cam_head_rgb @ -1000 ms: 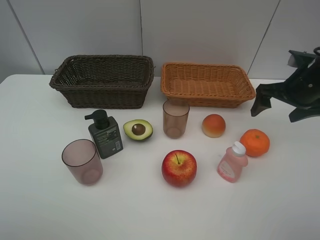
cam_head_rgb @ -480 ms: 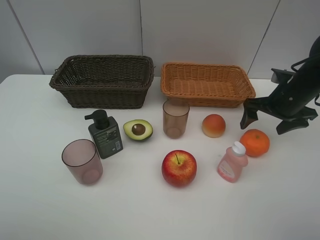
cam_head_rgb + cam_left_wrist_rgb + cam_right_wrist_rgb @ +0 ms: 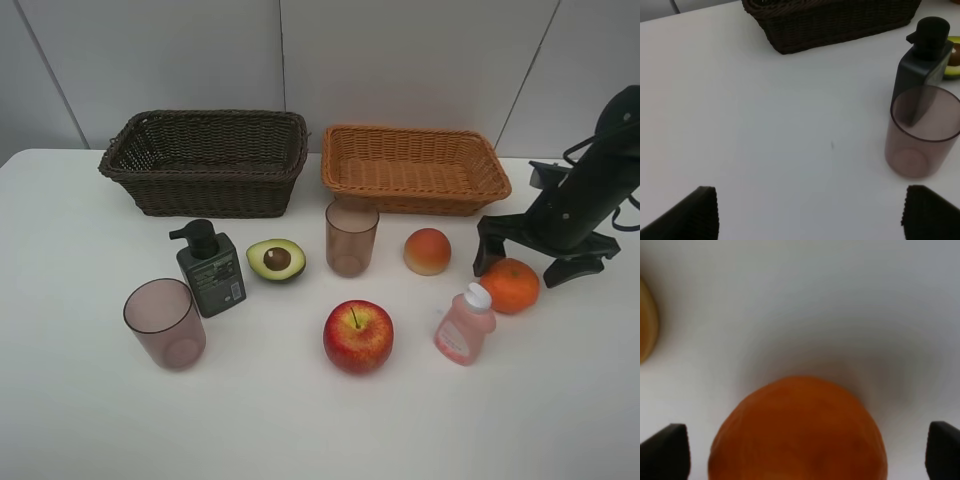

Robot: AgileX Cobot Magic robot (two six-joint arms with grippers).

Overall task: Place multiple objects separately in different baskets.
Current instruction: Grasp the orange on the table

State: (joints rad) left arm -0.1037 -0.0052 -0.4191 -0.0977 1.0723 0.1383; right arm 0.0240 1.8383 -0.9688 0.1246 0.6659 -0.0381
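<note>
- The orange tangerine (image 3: 510, 286) sits on the white table (image 3: 320, 430), in front of the orange-tan basket (image 3: 412, 196) and just beside the small pink bottle (image 3: 463, 326).
- The right gripper (image 3: 527, 263) straddles it with jaws spread wide and nothing gripped, apparently lined up for a pickup.
- The left gripper (image 3: 812, 215), equally wide and empty, hangs near a mauve cup (image 3: 922, 132).
- The orange-tan basket and the dark brown basket (image 3: 205, 188) hold nothing.
</note>
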